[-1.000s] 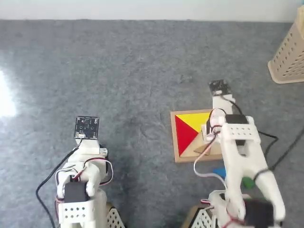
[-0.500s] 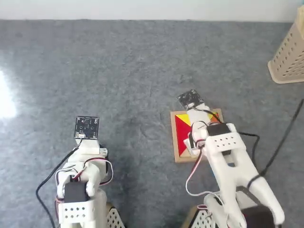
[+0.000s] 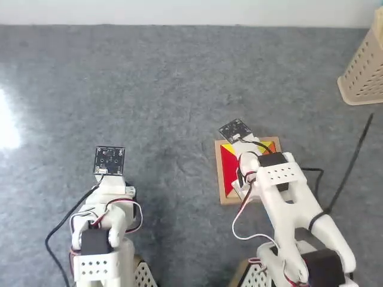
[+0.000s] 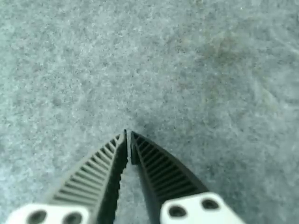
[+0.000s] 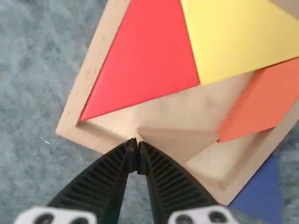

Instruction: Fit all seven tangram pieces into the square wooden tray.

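Three coloured pieces point(image 5: 229, 32) lie in the tray point(image 3: 219, 173), right of centre in the high view. The right pincer point(image 5: 137, 154), pressed together, sits at a corner of the plain wooden triangle point(image 5: 180, 142). A slow, flat nudge toward the red triangle point(image 5: 145, 60) looks wisest. The left pincer point(image 4: 127, 140) is likewise pressed together.

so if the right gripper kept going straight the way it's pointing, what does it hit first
Most likely the tip of the pale wood triangle inside the tray, just past the rim where the shut right gripper sits; beyond that, the red triangle. Its height is unclear.
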Robot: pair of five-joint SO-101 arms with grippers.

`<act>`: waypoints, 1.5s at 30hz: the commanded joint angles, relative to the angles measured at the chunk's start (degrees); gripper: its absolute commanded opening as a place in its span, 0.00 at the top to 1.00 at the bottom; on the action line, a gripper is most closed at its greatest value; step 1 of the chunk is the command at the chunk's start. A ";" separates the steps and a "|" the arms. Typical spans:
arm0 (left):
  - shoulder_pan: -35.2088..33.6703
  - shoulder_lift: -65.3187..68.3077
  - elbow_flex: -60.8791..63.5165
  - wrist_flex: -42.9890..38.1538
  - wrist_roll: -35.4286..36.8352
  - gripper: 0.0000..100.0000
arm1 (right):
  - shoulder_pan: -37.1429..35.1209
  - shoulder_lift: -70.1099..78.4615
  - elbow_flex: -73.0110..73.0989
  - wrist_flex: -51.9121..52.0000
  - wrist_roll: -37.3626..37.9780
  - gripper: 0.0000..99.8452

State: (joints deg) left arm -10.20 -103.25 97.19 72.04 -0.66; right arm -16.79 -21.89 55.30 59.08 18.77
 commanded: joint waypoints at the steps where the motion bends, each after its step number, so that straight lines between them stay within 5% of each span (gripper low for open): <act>1: 0.00 -0.97 -0.66 0.26 0.35 0.99 | -0.22 1.71 -2.99 -0.66 0.88 0.99; 21: 0.00 -0.97 -0.66 0.26 0.35 0.99 | 4.18 16.04 -16.62 -3.74 -5.36 0.99; 34: 0.00 -0.97 -0.66 0.26 0.35 0.99 | 6.20 2.77 -13.80 -3.82 -13.36 0.99; 45: 0.00 -0.97 -0.66 0.26 0.35 0.99 | 8.92 15.87 -16.79 -5.67 -14.59 0.99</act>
State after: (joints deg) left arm -10.20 -103.25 97.19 72.04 -0.66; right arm -9.23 -7.21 42.02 52.31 4.62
